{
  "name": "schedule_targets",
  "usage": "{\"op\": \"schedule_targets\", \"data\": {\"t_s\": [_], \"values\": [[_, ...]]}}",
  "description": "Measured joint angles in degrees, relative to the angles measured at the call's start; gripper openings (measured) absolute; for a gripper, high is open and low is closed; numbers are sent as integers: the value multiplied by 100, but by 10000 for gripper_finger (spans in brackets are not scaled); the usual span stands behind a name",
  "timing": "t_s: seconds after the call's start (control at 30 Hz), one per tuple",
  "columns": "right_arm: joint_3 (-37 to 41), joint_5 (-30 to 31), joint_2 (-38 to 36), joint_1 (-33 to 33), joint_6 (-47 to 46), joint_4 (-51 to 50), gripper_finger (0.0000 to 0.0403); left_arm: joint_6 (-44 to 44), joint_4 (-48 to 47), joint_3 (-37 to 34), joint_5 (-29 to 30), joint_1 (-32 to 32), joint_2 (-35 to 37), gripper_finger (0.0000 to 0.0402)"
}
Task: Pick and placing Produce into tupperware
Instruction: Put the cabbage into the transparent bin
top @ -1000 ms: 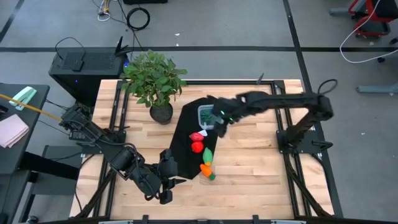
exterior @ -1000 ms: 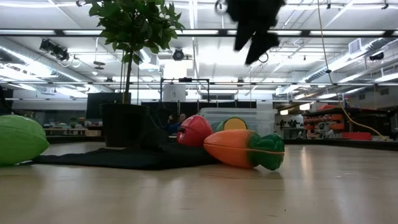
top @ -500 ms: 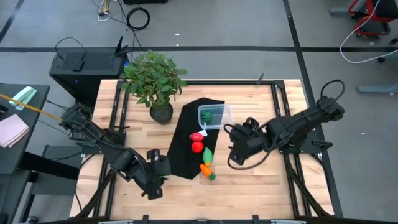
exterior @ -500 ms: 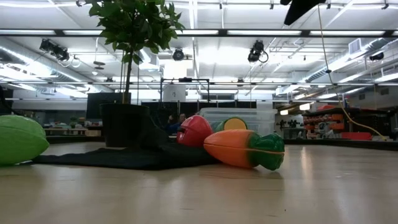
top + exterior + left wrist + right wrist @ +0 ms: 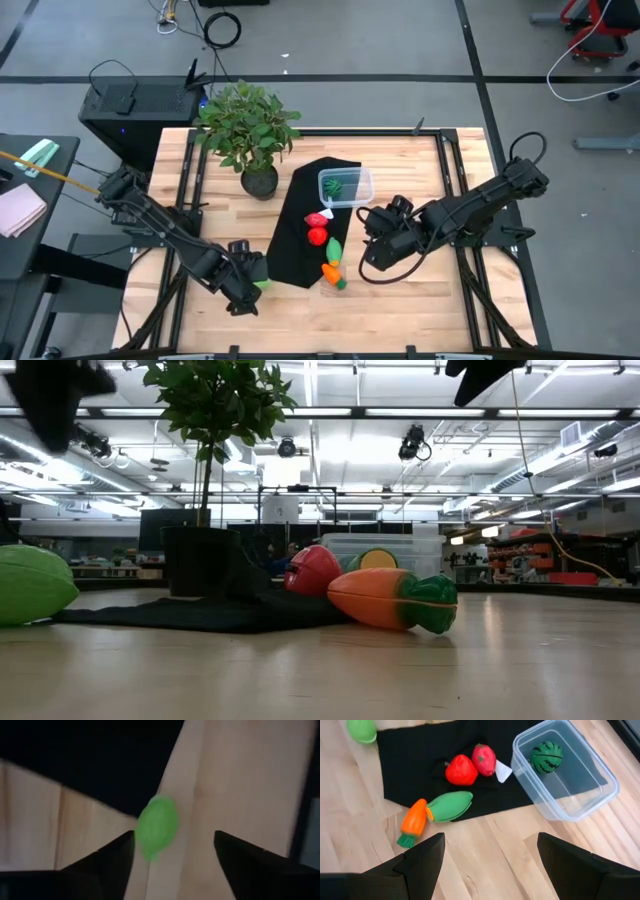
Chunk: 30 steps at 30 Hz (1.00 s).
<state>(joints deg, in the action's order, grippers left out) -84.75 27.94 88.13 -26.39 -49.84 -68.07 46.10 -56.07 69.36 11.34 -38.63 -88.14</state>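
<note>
High view: wooden desk with a black cloth running across its middle and a potted plant at the cloth's far left corner. Clear tupperware sits at the far end of the cloth, partly on it, holding one item, the dark-green striped ball. On the cloth just in front of the tupperware lie two red pieces, touching each other. Green oblong piece lies at the cloth's near right edge; orange piece, with a green stem end, rests on bare wood just beside it. Lime-green piece lies on the wood near the cloth's near left corner. Left gripper is well above that corner; in the left wrist view its fingers stand wide apart with the lime-green piece seen between them, not touched. Right gripper hangs above the desk to the right of the cloth, near the tupperware's front; right wrist view shows its fingers spread wide, holding nothing, looking onto the cloth, the five loose pieces and the tupperware. Low view: orange piece in the foreground, one red piece behind it, lime-green piece at the left edge.
</note>
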Motion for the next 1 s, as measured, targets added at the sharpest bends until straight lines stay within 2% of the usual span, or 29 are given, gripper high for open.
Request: {"op": "schedule_targets", "data": {"t_s": [0.2, 0.33, 0.43, 0.57, 0.77, 1.0], "values": [[0, 11, 1, 0, 4, 8, 322, 482, 639, -775, -110, 35, 0, 348], [0, 9, 1, -2, -13, 12, 322, 40, 1472, -1216, -114, 33, 0, 366], [0, -36, 1, 0, -30, 46, 323, -320, 1761, -1430, -114, 33, 0, 370], [0, -54, 1, -2, -99, 45, 323, -376, 1760, -1671, -110, 47, 0, 371], [0, -54, 1, 0, -101, 45, 323, -475, 2477, -2080, -110, 59, 0, 371], [0, -54, 1, 20, -101, 45, 323, -631, 2697, -2203, -91, 60, 0, 371]]}}
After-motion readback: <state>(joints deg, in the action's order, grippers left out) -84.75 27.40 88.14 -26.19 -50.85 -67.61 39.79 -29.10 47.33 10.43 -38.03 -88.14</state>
